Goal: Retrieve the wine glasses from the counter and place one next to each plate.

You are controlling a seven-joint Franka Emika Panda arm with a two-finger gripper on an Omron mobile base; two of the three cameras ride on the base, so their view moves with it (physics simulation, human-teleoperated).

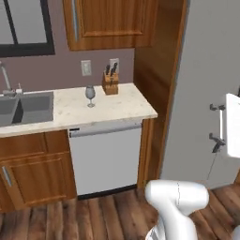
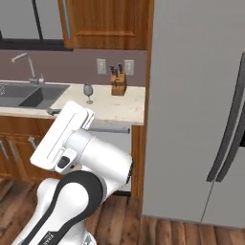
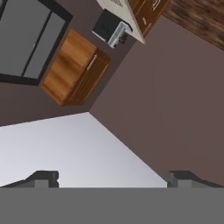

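A wine glass (image 1: 90, 95) stands on the counter (image 1: 126, 105), between sink (image 1: 28, 108) and knife block (image 1: 110, 82).

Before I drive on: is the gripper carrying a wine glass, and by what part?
No, nothing is held. The gripper is open with nothing between its fingers. One wine glass stands on the counter.

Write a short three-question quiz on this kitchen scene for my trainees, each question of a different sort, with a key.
1. True or false: the wine glass stands upright on the counter.
2. What stands nearest the glass, against the wall? A) knife block B) kettle C) toaster
3. Fill in: the sink lies to the glass's ____ in the left base view.

Key: 1 true; 2 A; 3 left. The gripper is open, holding nothing.
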